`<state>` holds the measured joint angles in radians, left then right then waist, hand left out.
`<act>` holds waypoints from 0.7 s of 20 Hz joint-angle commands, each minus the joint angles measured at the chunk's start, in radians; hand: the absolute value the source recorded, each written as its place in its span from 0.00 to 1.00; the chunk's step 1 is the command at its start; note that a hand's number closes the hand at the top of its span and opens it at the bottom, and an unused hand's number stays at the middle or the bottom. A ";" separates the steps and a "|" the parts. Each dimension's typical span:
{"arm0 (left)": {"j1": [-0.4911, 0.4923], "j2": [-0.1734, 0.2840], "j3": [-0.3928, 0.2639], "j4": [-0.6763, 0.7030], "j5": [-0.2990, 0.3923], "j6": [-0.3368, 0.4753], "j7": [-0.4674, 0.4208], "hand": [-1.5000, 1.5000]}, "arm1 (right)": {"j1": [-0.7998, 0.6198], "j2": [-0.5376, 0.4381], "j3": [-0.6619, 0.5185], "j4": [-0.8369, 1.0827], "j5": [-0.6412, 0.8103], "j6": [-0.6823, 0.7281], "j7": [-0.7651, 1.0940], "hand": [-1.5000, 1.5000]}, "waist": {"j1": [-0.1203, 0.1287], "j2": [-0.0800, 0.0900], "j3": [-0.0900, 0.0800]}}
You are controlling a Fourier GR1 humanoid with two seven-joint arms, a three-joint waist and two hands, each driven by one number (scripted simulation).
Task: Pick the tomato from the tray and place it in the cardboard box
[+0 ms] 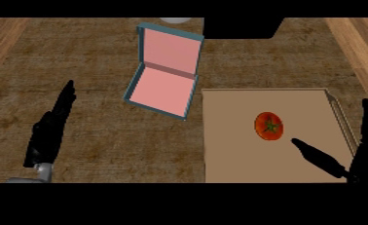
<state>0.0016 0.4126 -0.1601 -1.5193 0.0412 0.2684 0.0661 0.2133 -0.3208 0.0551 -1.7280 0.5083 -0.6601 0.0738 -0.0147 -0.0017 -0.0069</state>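
Head view of the counter [93, 121], seen from steeply above. Two containers are present. The first, a tan tray [230, 165] with a raised rim along its right side, occupies the 4 o'clock part of the scene and holds one tomato [268, 125], red with a green star-shaped calyx facing up; the tomato lies toward the tray's centre, touching neither rim. The second, the cardboard box [164, 90], sits at about 10 o'clock from the tomato, just beside the tray's upper-left corner. It is blue-grey outside and pink inside, its lid [171, 51] stands open toward 12 o'clock, and nothing lies in its base.

Count: one tomato, one tray, one box, two hands. The right hand [321, 159] is over the tray at 5 o'clock from the tomato, its fingers straight and spread apart, one pointing toward the tomato without touching it; it holds nothing. The left hand [49, 129] rests at 9 o'clock near the view's left edge, fingers straight and pointing to 12 o'clock, also holding nothing. A pale round object [175, 20] shows partly at 12 o'clock, beyond the box; what it is cannot be told. Nothing lies between tomato and box.
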 commanded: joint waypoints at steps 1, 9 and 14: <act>0.004 0.021 0.013 0.001 0.000 -0.012 0.005 0.50 | 0.115 -0.102 0.056 -0.071 0.117 0.174 0.211 0.00 | -0.001 0.001 -0.003; -0.035 -0.003 -0.004 0.006 -0.010 -0.026 0.027 0.50 | -0.006 -0.086 0.245 -0.299 0.281 0.540 0.745 0.00 | 0.023 0.002 0.003; -0.036 -0.024 0.021 0.030 -0.016 -0.046 -0.002 0.50 | -0.168 0.023 0.302 -0.244 0.381 0.652 0.950 0.00 | 0.021 0.002 0.006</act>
<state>-0.0382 0.3935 -0.1571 -1.5048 0.0239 0.2464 0.0883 0.1364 -0.3640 0.3011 -1.9785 0.8057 -0.0922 0.8653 0.0059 0.0008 -0.0031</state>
